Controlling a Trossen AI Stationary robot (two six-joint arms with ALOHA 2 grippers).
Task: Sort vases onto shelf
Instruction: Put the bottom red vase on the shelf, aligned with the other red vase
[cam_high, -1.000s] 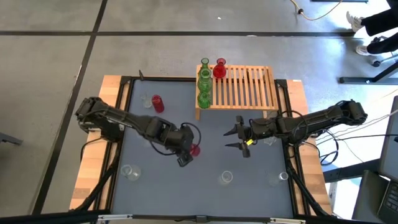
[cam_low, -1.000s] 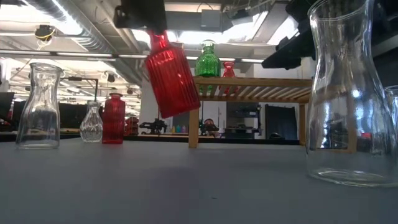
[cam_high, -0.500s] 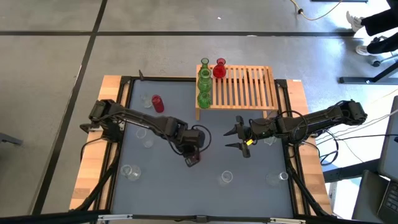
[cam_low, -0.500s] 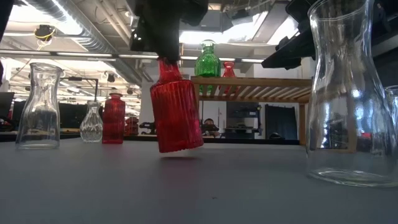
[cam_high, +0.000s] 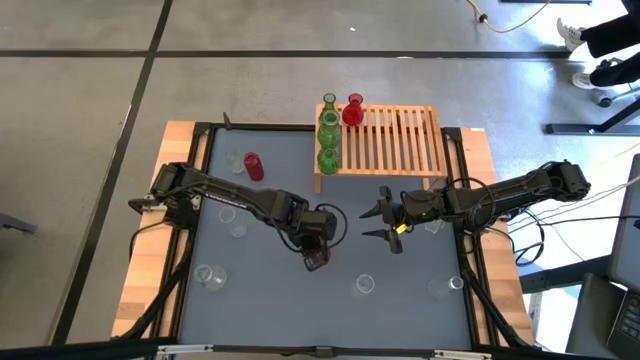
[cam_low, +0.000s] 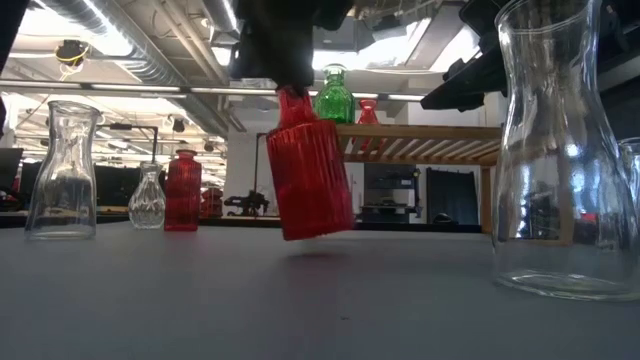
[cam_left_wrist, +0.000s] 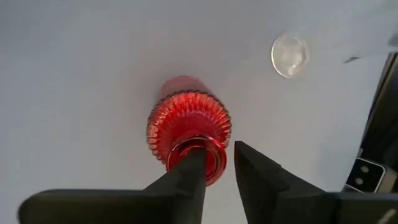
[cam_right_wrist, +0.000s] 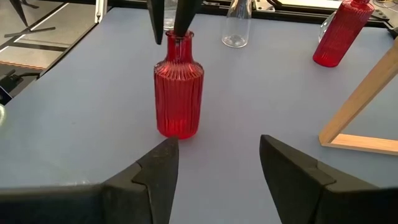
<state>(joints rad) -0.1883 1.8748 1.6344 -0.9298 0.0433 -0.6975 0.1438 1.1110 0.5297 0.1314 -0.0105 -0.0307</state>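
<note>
**Red vase at mid-bench, left gripper at its neck**

While the left gripper (cam_left_wrist: 219, 168) sits at the mouth of the red ribbed vase (cam_high: 316, 258), that vase is near the middle of the bench (cam_high: 260, 300), at or just above its grey top, leaning a little in the low view. From the wrist view the fingers (cam_left_wrist: 186, 177) flank the rim with a slight gap on one side, so I cannot tell whether they pinch the glass or have just let go. A grip at the neck makes sense: it is the narrowest part and leaves the base free to settle.

The right gripper (cam_high: 385, 222) waits just beside, spread wide and empty, pointed at this vase. My guess is a handover spot, since the shelf (cam_high: 395, 140) lies on the right arm's side.

On the shelf, green vases (cam_high: 328, 140) line one end and a red one (cam_high: 353, 112) sits at the back edge, suggesting grouping by colour. Another red vase (cam_high: 253, 166) and clear ones (cam_high: 363, 286) remain scattered on the bench.
</note>
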